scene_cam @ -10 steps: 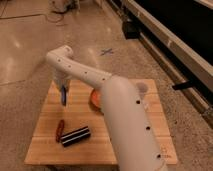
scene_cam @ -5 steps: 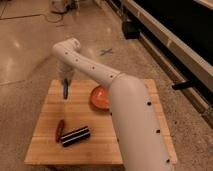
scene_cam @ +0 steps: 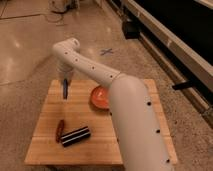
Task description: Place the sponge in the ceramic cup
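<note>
Hanging from the bent white arm [scene_cam: 100, 75] over the far left part of the wooden table [scene_cam: 47, 150], the gripper [scene_cam: 65, 86] points straight down, its fingers pinched narrow on the sponge [scene_cam: 65, 93], a dark-blue sliver held upright; whether its lower end touches the boards cannot be told. An orange bowl [scene_cam: 99, 97] sits just to the right, partly behind the arm. Nearer the camera, a red elongated item [scene_cam: 59, 130] and a black-and-white striped bar [scene_cam: 75, 136] lie close together, well apart from the gripper.
</note>
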Robot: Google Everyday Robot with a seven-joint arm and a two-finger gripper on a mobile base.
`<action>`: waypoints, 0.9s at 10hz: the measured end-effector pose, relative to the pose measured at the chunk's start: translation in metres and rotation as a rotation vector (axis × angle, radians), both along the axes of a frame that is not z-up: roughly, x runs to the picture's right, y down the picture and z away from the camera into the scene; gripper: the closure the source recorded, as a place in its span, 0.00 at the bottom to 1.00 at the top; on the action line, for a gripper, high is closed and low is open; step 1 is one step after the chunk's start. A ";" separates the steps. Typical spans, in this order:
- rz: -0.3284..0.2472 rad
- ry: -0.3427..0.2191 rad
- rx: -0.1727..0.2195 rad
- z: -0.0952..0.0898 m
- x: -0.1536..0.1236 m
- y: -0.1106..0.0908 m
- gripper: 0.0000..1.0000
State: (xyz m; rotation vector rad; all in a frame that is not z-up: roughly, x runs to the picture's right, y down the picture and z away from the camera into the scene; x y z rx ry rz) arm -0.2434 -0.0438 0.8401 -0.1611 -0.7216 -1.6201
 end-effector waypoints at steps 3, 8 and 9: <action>0.036 0.168 0.048 0.031 0.089 -0.020 1.00; 0.122 0.457 0.202 0.034 0.249 -0.058 1.00; 0.142 0.486 0.234 0.029 0.270 -0.064 1.00</action>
